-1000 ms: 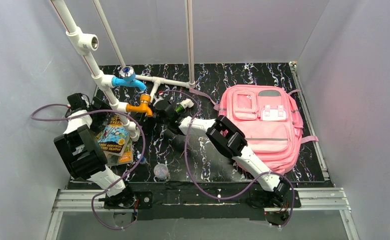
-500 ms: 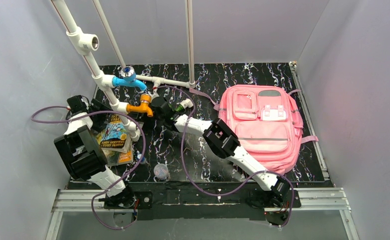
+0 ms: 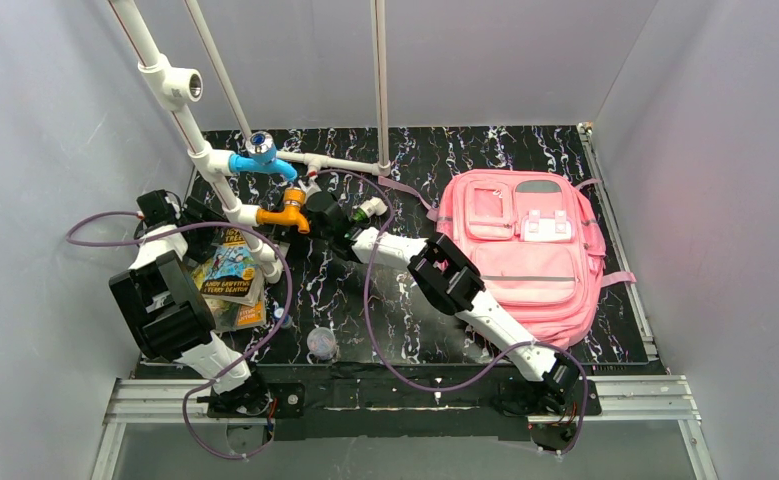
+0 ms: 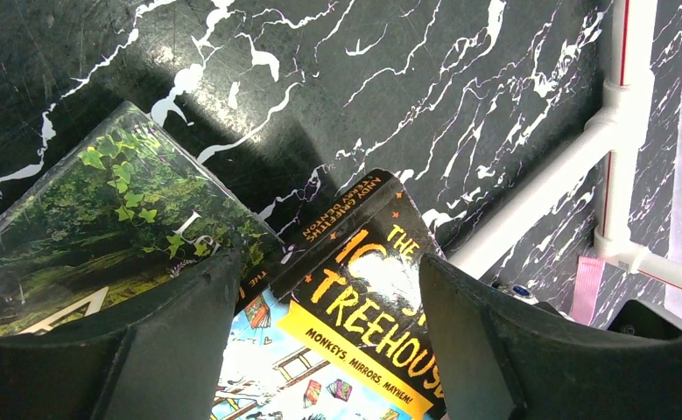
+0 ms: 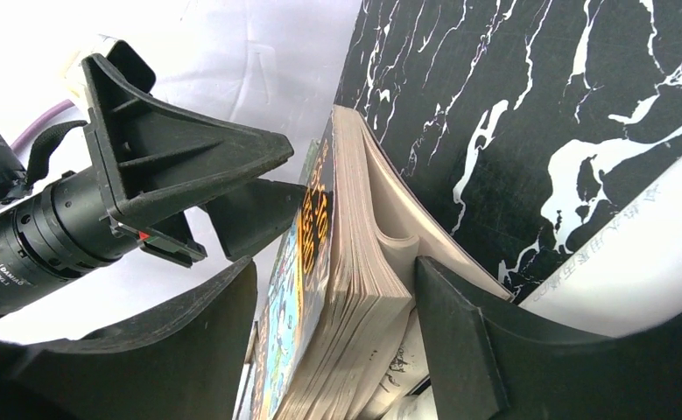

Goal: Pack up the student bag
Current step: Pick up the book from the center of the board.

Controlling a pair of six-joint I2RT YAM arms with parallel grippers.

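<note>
Flat on the right half of the black marbled table (image 3: pixel 435 145), front pockets up: the student bag (image 3: pixel 520 250). Takes up most of that side, with a strap end trailing off each flank. Touched by neither pincer.

Across its near left corner in the top view: the right arm (image 3: pixel 455 285), stretched from its base toward the left centre of the table. At the end of that arm, the right gripper (image 5: pixel 335 262), fingers apart and straddling the page edge of a thick paperback, the Treehouse book (image 4: pixel 355 297). One finger against the curled lower pages, a thin slit between the other finger and the front cover, so not clamped as far as can be seen. Cannot tell whether the book lies fully flat.

Just beyond that cover in the right wrist view: the left gripper (image 4: pixel 328 262), fingers likewise spread, one tip close to the cover. Looks down from its own camera on the yellow title through the gap between its fingers. Grips nothing.

Overlapped by the Treehouse book on one side: a second book (image 4: pixel 101 219) with a green leafy cover.

Above both books: a white pipe frame (image 3: pixel 215 170) carrying a blue valve (image 3: pixel 260 157) and an orange valve (image 3: pixel 287 213), the orange one just beside the right wrist.

Near the front edge, between the two arm bases: a small clear round item (image 3: pixel 321 343), too small to identify.

Looping from both arms: purple cables (image 3: pixel 375 330).
</note>
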